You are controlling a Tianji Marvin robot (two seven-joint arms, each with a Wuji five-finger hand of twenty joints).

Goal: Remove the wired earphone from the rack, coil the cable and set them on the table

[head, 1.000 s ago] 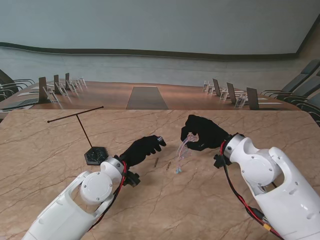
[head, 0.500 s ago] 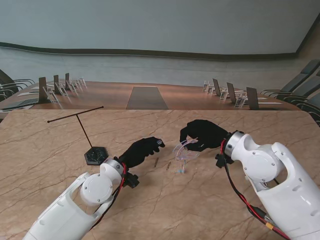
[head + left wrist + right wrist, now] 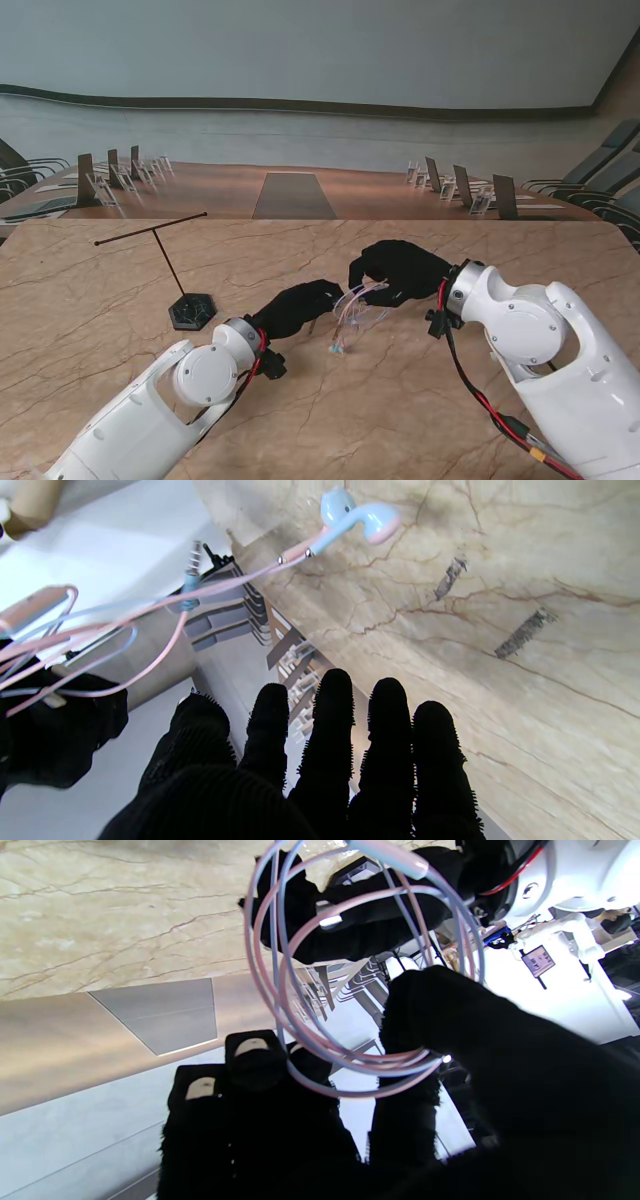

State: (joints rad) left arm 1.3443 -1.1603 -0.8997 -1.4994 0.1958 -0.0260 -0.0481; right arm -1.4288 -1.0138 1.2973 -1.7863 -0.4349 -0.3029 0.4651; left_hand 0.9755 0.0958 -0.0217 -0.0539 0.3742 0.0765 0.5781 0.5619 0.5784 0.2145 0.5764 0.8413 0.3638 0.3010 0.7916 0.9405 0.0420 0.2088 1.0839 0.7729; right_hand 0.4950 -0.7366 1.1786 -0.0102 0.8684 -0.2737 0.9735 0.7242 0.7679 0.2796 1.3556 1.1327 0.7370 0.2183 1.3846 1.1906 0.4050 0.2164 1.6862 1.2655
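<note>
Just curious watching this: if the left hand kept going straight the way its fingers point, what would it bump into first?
Most likely the earphone cable coiled in the right hand; the left hand points right at it, though depth is uncertain.

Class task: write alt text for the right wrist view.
A black-gloved right robot hand holds pink and blue earphone cable wound in loose loops. Behind the loops is the black left robot hand, over a marble table.

1. The rack (image 3: 188,305) stands on the table (image 3: 100,330) at nine o'clock of the left hand (image 3: 298,306).
2. The right hand (image 3: 398,270) sits at two o'clock of the left hand.
3. The earphone (image 3: 352,310) hangs between the hands, over the table.
</note>
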